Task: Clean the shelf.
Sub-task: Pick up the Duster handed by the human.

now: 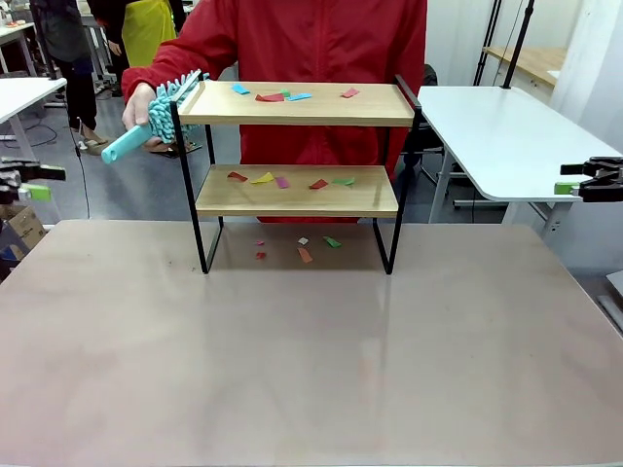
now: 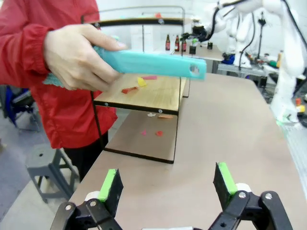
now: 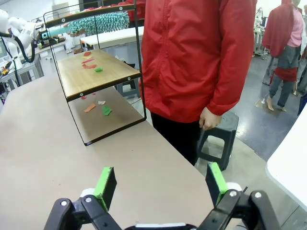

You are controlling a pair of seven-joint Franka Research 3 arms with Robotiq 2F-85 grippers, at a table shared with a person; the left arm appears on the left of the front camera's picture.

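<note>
The shelf (image 1: 297, 104) stands at the table's far side, two wooden boards in a thin black frame. Coloured paper scraps (image 1: 282, 95) lie on its top board, on the lower board (image 1: 292, 181) and on the table beneath it (image 1: 307, 249). A person in a red jacket holds a teal duster (image 1: 156, 117) at the top board's left end. The duster's handle (image 2: 153, 63) crosses the left wrist view. My left gripper (image 2: 168, 184) is open at the table's left edge. My right gripper (image 3: 160, 184) is open at the right edge. Both are far from the shelf (image 3: 96, 72).
The brown table (image 1: 311, 341) stretches bare in front of the shelf. White tables stand at the far right (image 1: 496, 136) and far left (image 1: 24, 92). A grey stool (image 3: 218, 134) stands beside the person. Other people stand in the background.
</note>
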